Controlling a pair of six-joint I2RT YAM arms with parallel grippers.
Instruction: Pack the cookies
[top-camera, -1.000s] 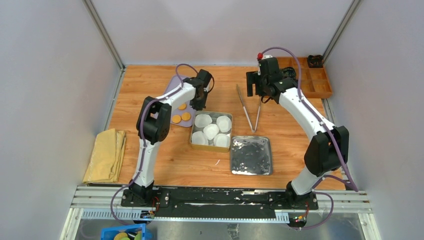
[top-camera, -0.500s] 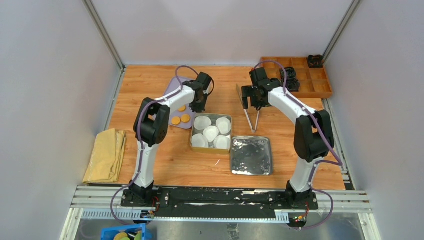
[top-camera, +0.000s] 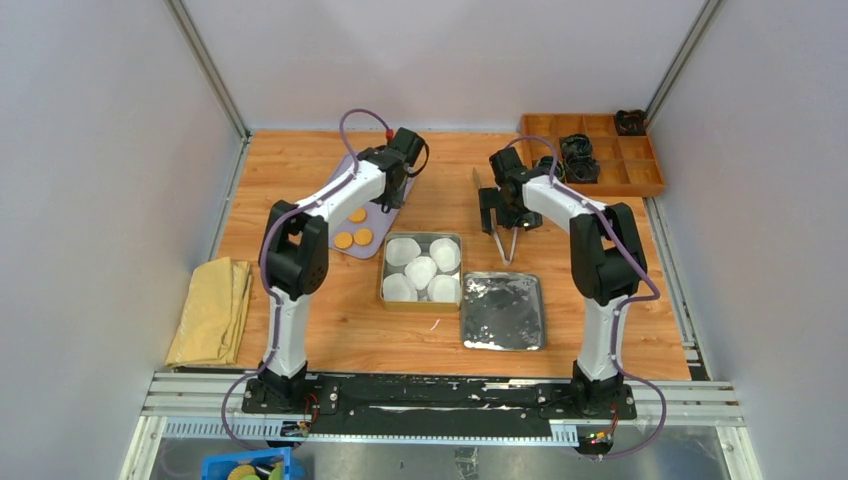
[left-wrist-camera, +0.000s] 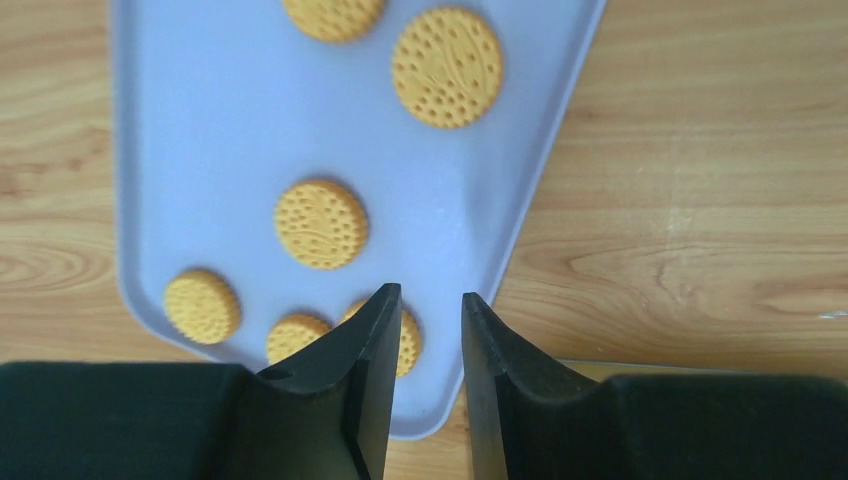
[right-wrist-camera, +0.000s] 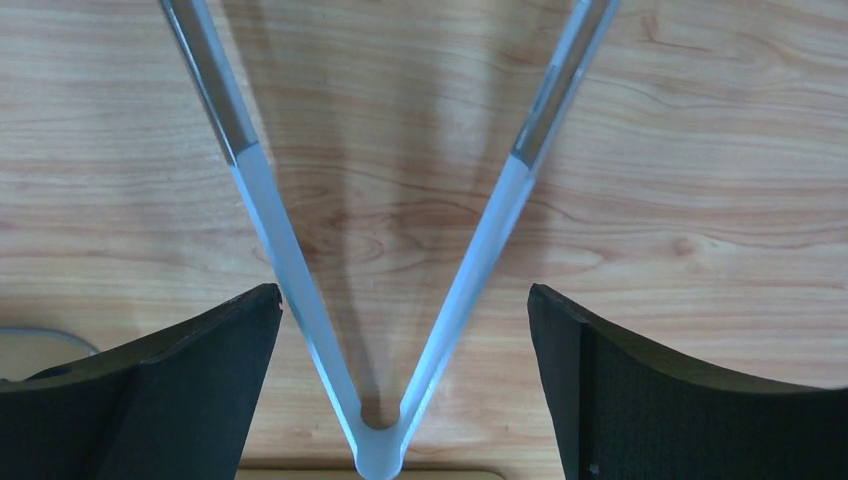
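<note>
The cookies (left-wrist-camera: 320, 224) lie loose on a lilac tray (left-wrist-camera: 200, 120) that fills the upper left of the left wrist view. At the bottom of that frame the left gripper (left-wrist-camera: 428, 295) hovers over the tray's edge, jaws a narrow gap apart and holding nothing. In the right wrist view, the right gripper (right-wrist-camera: 405, 295) gapes wide astride the joined end of the tongs (right-wrist-camera: 273, 230), which lie on the wooden table (right-wrist-camera: 700, 150).

Rt hand (right-wrist-camera: 403, 296) spread wide, straddling tongs (right-wrist-camera: 268, 220) on wood table (right-wrist-camera: 700, 150).
</note>
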